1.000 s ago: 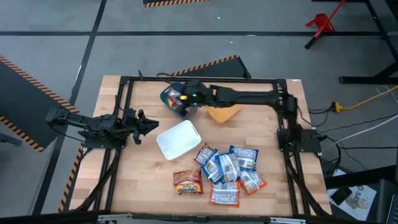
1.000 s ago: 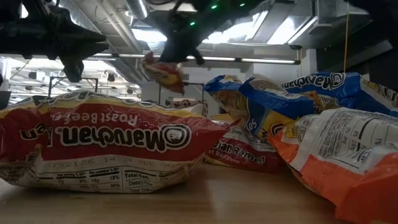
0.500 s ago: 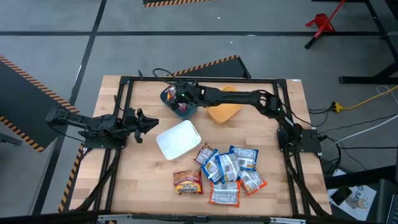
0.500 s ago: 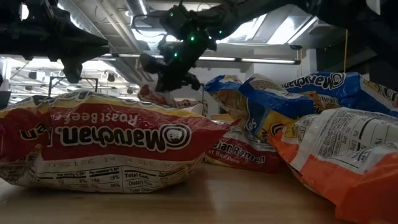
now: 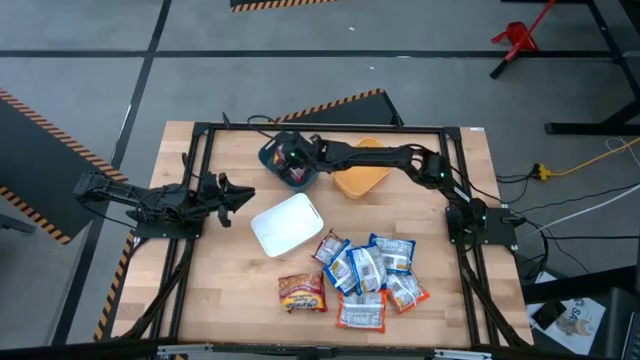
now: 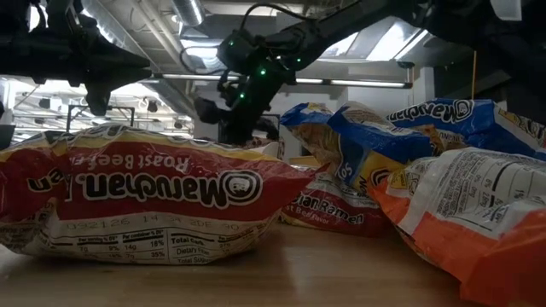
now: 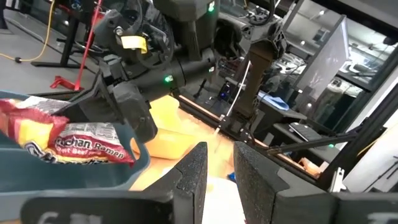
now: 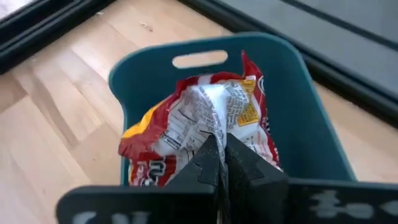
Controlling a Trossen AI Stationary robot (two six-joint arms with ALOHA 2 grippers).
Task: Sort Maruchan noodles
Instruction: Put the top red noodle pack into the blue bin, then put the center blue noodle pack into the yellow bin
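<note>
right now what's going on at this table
The robot is sorting ramen packets into bins. Its right hand is reaching into the teal bin at the far side of the table, pinching a red and yellow packet that is down inside the bin. The left hand waits off to the left, holding nothing. A pile of packets lies on the near side of the table, with a brown packet beside it. An orange bin and a white bin sit between.
</note>
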